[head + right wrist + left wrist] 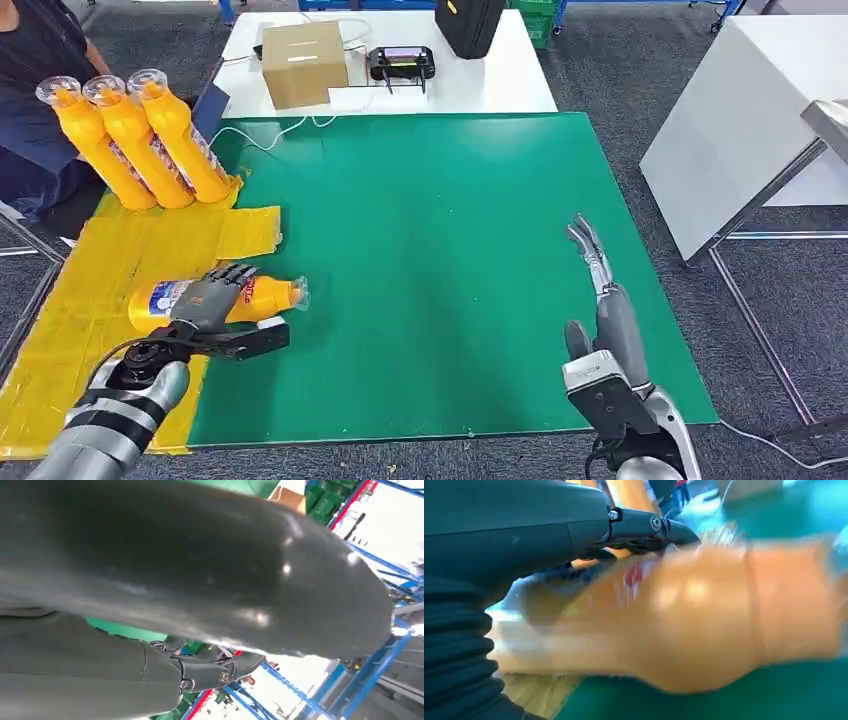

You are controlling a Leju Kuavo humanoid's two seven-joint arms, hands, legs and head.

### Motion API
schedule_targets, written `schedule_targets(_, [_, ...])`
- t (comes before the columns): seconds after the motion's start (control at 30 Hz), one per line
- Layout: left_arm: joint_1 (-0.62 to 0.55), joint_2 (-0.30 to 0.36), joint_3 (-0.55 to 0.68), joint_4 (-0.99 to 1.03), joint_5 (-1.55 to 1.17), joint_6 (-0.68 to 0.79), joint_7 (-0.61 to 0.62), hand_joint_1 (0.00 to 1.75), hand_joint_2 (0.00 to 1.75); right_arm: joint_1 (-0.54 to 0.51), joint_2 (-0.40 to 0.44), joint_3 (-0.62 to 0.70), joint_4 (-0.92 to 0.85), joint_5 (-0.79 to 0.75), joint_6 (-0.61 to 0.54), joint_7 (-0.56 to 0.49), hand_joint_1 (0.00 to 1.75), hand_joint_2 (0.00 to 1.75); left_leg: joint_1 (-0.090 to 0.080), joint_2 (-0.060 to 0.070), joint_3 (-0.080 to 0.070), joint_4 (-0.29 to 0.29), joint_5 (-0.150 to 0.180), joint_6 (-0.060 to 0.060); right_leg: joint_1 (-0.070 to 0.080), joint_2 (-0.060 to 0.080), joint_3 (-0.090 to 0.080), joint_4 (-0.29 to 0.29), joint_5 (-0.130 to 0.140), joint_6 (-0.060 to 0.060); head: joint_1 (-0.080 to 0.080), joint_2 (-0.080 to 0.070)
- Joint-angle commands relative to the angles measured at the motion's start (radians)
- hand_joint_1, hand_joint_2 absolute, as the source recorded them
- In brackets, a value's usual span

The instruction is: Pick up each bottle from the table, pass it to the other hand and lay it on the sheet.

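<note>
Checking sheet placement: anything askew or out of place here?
The bottle under the left hand lies half off the yellow sheet, its neck over the green mat. The other three bottles stand neatly side by side.

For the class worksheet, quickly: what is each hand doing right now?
Left hand: open over the lying orange bottle.
Right hand: open, holding nothing.

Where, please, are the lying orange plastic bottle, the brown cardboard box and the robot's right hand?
Lying orange plastic bottle (262,294), head view, on its shoulder.
Brown cardboard box (303,63), head view, front face.
Right hand (607,300), head view, palm.
</note>
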Motion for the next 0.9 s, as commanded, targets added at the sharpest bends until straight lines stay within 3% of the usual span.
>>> schedule_targets(0.03, [0.13, -0.016, 0.112, -0.285, 0.031, 0.056, -0.028, 0.0, 0.0, 0.036, 0.007, -0.04, -0.005, 0.001, 0.022, -0.007, 0.0, 0.0, 0.001, -0.001, 0.0, 0.001, -0.002, -0.001, 0.001, 0.003, 0.001, 0.0, -0.001, -0.001, 0.0, 0.0])
schedule_targets(0.2, [0.138, -0.046, 0.164, -0.341, 0.112, 0.027, -0.057, 0.0, 0.0, 0.035, 0.023, -0.043, 0.0, 0.011, 0.034, -0.006, 0.0, 0.0, 0.002, -0.001, -0.001, 0.001, -0.002, -0.002, 0.001, 0.004, -0.001, 0.0, -0.001, -0.002, 0.0, 0.0])
schedule_targets(0.33, [0.197, -0.158, 0.254, -0.518, 0.31, 0.043, -0.076, 0.0, 0.0, 0.069, 0.039, -0.045, -0.021, 0.04, 0.007, -0.022, 0.0, 0.0, 0.002, -0.003, -0.002, 0.001, -0.002, -0.001, 0.001, 0.002, -0.001, 0.0, -0.001, -0.001, 0.0, 0.0])
schedule_targets(0.43, [0.24, -0.265, 0.281, -0.681, 0.722, -0.1, -0.079, 0.0, 0.0, 0.092, 0.079, -0.053, -0.02, 0.022, -0.087, -0.078, 0.0, 0.0, 0.001, -0.003, -0.003, 0.001, -0.001, 0.0, 0.001, 0.001, -0.002, -0.001, -0.001, -0.001, 0.0, 0.0])
schedule_targets(0.6, [0.33, -0.27, 0.166, -0.806, 0.948, -0.151, -0.102, 0.0, 0.0, 0.097, 0.078, -0.037, 0.0, -0.052, -0.138, -0.111, 0.0, 0.0, 0.001, -0.001, -0.001, 0.001, -0.003, -0.001, 0.0, 0.004, 0.0, -0.001, -0.002, -0.001, 0.0, 0.0])
schedule_targets(0.7, [0.412, -0.308, 0.083, -0.887, 0.976, -0.164, -0.109, 0.0, 0.0, 0.114, 0.072, -0.016, 0.004, -0.056, -0.162, -0.131, 0.0, 0.0, 0.0, 0.001, 0.0, 0.0, -0.003, -0.001, 0.0, 0.006, 0.0, -0.001, -0.001, -0.002, 0.0, 0.0])
schedule_targets(0.9, [0.415, -0.289, 0.044, -0.893, 0.964, -0.126, -0.129, 0.0, 0.0, 0.119, 0.064, 0.003, -0.002, -0.061, -0.19, -0.148, 0.0, 0.0, 0.0, 0.0, -0.001, 0.0, -0.002, -0.001, 0.0, 0.004, -0.002, -0.001, -0.001, -0.001, 0.0, 0.0])
